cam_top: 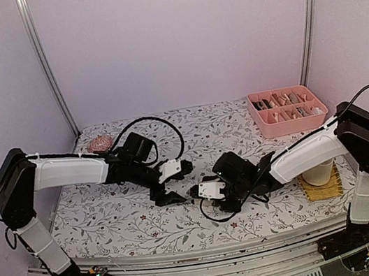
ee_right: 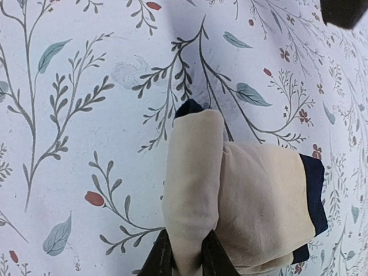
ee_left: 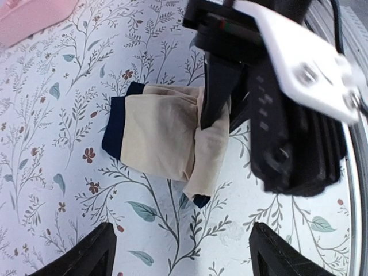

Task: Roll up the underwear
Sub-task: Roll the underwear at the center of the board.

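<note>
1. Pinching a raised fold of the beige underwear (ee_right: 247, 213), the right gripper (ee_right: 185, 260) has its two dark fingers (ee_right: 155, 264) pressed close on either side of the cloth.
2. Ahead of those fingertips the garment lies flat on the floral tablecloth (ee_right: 86, 144). It is folded into a compact dark-edged packet, and its banded end is the one farthest from the pinch.
3. The left gripper (ee_left: 181, 256) stands with its fingers (ee_left: 86, 256) spread wide and holds nothing; both tips are clear of the cloth.
4. The packet sits just beyond the gap between those spread fingers, and the right gripper comes down on its right-hand end.
5. Seen from above, the two grippers face each other tip to tip near the middle of the tablecloth, and they hide most of the cloth between them.
6. Well beyond the right gripper, toward the far edge, sits a pink compartment tray (cam_top: 286, 110). A round reddish object (cam_top: 99, 145) lies well behind the left gripper, beside its arm.
</note>
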`<state>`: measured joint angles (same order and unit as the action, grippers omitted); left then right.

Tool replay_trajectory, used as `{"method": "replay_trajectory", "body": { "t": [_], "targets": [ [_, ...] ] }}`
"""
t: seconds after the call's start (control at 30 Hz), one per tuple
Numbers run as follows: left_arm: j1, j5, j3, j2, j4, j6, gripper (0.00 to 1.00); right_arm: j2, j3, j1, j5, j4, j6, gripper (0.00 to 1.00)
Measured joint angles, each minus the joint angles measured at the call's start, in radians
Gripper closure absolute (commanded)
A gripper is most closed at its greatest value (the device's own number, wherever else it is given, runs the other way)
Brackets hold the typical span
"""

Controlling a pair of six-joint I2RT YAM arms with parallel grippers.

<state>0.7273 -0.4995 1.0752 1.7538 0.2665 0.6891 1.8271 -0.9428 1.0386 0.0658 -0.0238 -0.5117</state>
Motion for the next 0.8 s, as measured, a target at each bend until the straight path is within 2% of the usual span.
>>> {"method": "replay_trajectory", "body": {
  "t": [0.17, 0.3, 0.5, 0.8],
  "targets": [
    [0.001, 0.040, -0.175, -0.079, -0.182, 0.030, 0.20, 0.024, -0.083, -0.103, -0.214, -0.119, 0.104, 0.87],
    [0.016, 0.086, -0.258, -0.103, -0.303, 0.069, 0.23, 0.070, -0.147, -0.170, -0.386, -0.187, 0.181, 0.87],
    [0.087, 0.179, -0.323, -0.104, -0.458, 0.131, 0.27, 0.126, -0.186, -0.238, -0.604, -0.215, 0.265, 0.87],
    [0.202, 0.261, -0.337, -0.052, -0.559, 0.207, 0.37, 0.180, -0.186, -0.280, -0.821, -0.217, 0.352, 0.87]
  ]
}}
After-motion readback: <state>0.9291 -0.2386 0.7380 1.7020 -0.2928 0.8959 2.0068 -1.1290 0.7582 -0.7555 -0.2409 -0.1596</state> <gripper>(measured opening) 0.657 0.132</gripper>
